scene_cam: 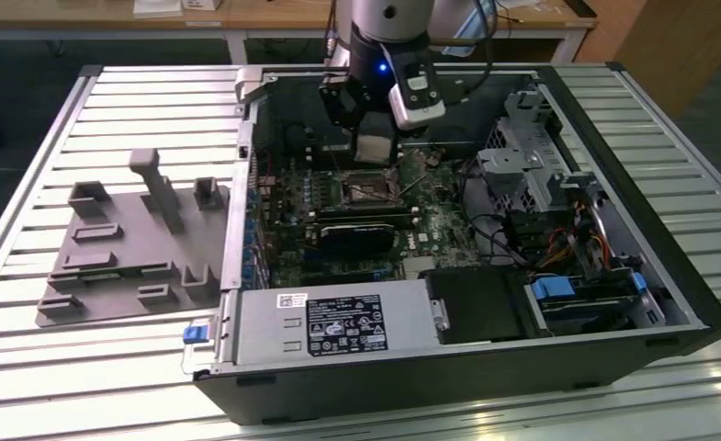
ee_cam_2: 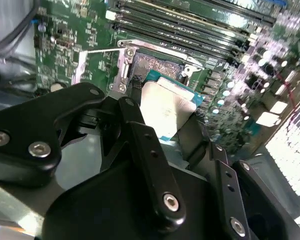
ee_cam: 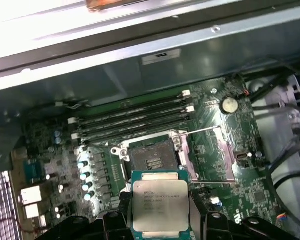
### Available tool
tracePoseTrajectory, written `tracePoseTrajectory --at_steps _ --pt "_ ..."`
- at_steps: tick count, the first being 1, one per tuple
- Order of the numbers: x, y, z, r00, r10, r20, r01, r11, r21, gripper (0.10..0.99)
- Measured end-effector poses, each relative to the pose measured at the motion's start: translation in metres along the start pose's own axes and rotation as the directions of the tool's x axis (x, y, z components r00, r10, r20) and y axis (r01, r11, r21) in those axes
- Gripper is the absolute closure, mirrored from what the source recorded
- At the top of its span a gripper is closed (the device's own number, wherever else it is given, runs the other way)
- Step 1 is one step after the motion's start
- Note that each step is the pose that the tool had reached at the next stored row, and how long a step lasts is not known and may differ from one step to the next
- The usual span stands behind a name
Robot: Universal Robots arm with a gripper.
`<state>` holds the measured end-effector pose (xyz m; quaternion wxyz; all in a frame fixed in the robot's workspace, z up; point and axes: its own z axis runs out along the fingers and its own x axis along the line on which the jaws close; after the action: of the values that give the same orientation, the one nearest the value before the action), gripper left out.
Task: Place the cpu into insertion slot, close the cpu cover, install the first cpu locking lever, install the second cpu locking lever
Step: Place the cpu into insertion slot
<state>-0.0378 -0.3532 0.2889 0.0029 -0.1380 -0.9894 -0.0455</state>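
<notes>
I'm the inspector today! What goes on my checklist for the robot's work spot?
Surface: slatted metal table carrying an open computer case.
Job's things: cpu held near the empty insertion slot, not in it; cpu cover swung open.
Clutter: grey moulded tray on the table.
Hand: hand shut on the cpu.
Cables: loose wires inside the case.
Surroundings: wooden desk behind.

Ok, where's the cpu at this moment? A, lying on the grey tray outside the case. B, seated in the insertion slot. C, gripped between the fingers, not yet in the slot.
C: in the first wrist view the cpu sits between the fingers, and the insertion slot beyond it lies open and unfilled.
</notes>
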Motion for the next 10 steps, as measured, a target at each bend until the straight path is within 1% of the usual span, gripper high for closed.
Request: tracePoseTrajectory --at_steps 3,4,6,10 --pt "0.0 -0.0002 0.002 0.9985 0.055 0.0049 -0.055 0.9985 -0.001 0.549" --pt "-0.0001 -0.0004 0.0046 0.9918 0.127 0.0113 -0.127 0.9919 -0.003 0.549" --pt "-0.0001 -0.0005 0.0056 0.9866 0.163 0.0143 -0.163 0.9867 -0.004 0.549" --pt "-0.0001 -0.0007 0.0077 0.9719 0.234 0.0205 -0.234 0.9721 -0.007 0.549"
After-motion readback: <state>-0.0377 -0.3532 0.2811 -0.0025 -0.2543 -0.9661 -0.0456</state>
